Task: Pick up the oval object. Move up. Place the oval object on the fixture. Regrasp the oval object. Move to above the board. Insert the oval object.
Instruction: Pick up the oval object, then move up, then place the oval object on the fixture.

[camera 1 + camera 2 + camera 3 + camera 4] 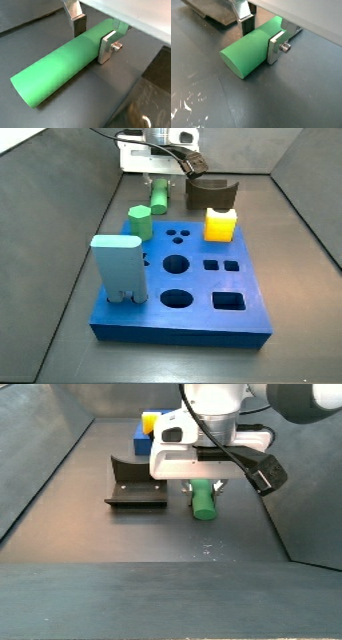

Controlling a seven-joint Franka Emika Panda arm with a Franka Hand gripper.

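Robot hand settles over the oval object on the worktop

The hand (92, 36) straddles the oval object (63, 70), which lies flat near the fixture (134, 487); its fingers (276, 46) stand at both flanks, though actual contact cannot be told. The peg looks rigid, smooth and probably light, apt to roll or slip, so a grip across its rounded sides near the middle seems soundest.
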